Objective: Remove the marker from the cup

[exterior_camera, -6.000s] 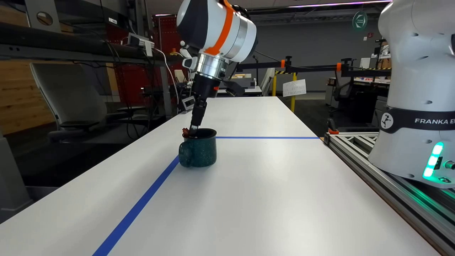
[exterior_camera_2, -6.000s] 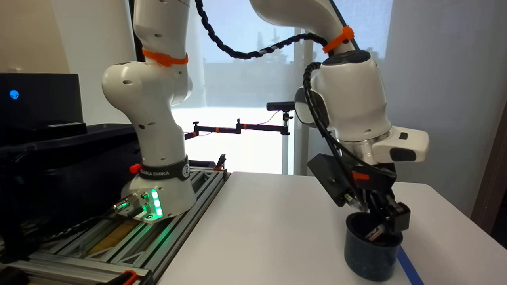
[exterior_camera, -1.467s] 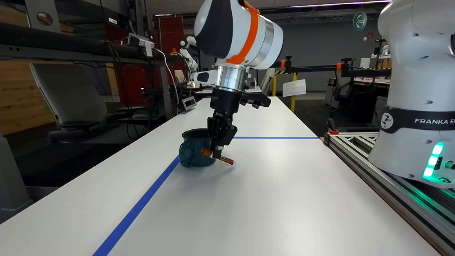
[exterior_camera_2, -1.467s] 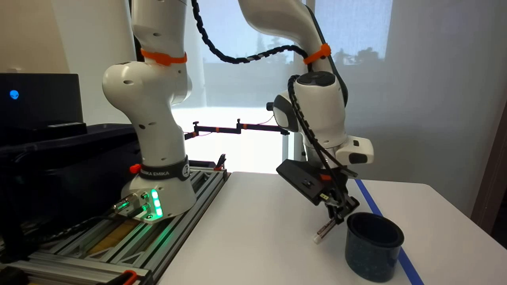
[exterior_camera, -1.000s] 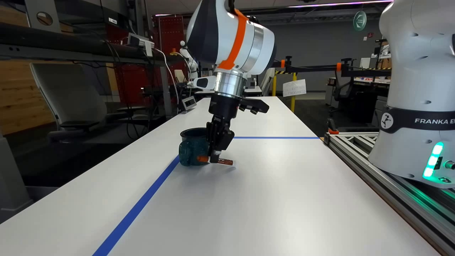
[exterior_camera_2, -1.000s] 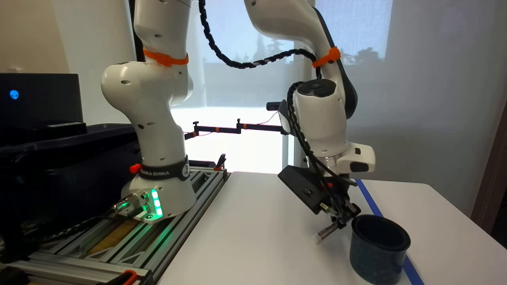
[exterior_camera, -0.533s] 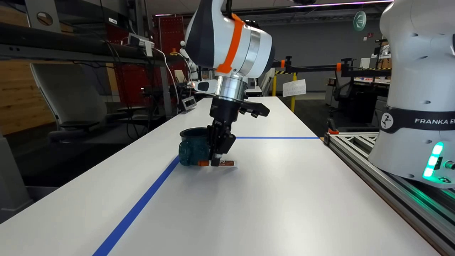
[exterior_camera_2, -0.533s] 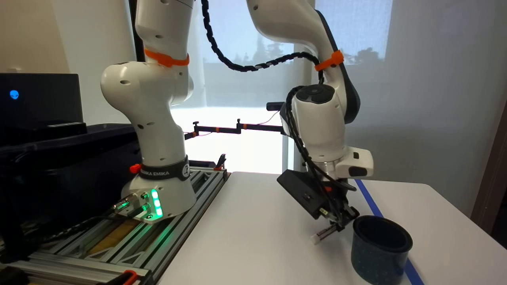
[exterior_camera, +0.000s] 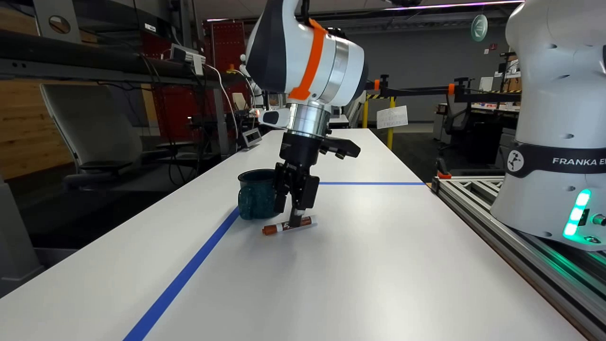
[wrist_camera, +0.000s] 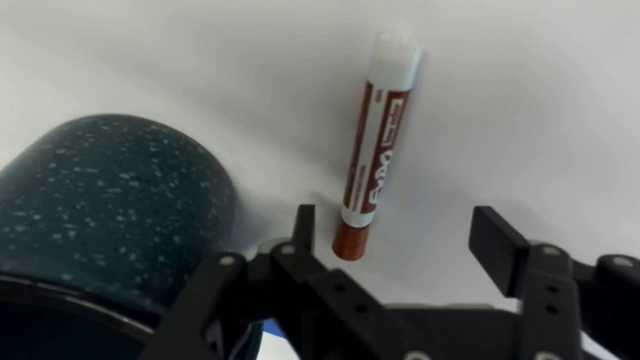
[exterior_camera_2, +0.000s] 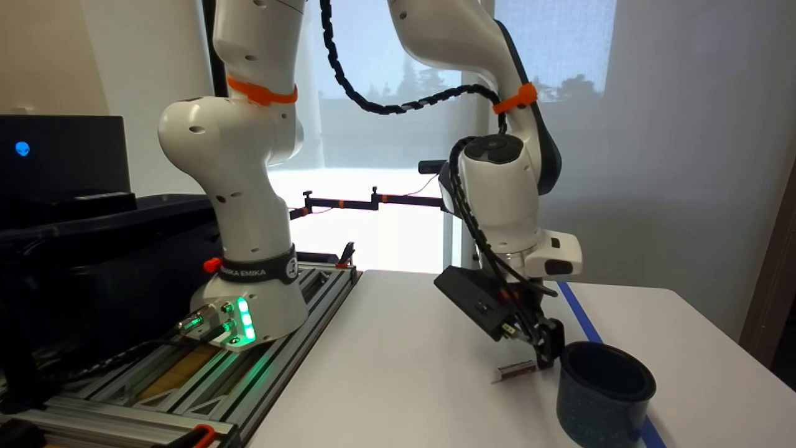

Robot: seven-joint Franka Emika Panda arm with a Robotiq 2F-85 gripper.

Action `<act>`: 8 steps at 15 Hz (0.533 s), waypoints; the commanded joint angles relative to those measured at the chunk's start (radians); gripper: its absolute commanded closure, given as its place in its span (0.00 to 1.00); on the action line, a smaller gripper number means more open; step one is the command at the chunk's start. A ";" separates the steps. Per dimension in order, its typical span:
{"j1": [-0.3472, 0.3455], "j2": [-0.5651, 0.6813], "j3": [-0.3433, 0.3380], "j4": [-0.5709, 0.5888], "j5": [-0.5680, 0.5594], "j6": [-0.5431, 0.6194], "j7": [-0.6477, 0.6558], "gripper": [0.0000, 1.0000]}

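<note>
The red-brown marker with white bands (exterior_camera: 271,229) lies on the white table beside the cup; it also shows in an exterior view (exterior_camera_2: 516,370) and the wrist view (wrist_camera: 374,150). The dark teal speckled cup (exterior_camera: 257,196) stands upright; it shows in an exterior view (exterior_camera_2: 606,401) and at the left of the wrist view (wrist_camera: 115,200). My gripper (exterior_camera: 289,217) is low over the table beside the cup. In the wrist view its fingers (wrist_camera: 392,235) are wide apart, with the marker's cap end between them, nearer the left finger and touching neither.
Blue tape lines (exterior_camera: 189,270) cross the white table (exterior_camera: 402,265). The robot's base (exterior_camera_2: 255,298) stands on a metal frame (exterior_camera_2: 311,336) along one table edge. A small grey device (exterior_camera: 251,137) sits at the far table edge.
Six seconds ago the gripper was in the cup at the marker. It then held the marker beside the cup and lowered it. Now the fingers have opened; the marker lies loose. The cup has shifted slightly.
</note>
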 commanded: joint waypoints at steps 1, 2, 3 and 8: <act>0.028 -0.067 0.011 -0.045 -0.005 0.037 0.024 0.00; 0.034 -0.077 0.011 -0.052 -0.015 0.037 0.035 0.00; 0.042 -0.090 0.010 -0.059 -0.024 0.041 0.051 0.00; 0.106 -0.116 -0.032 -0.099 -0.148 0.106 0.281 0.00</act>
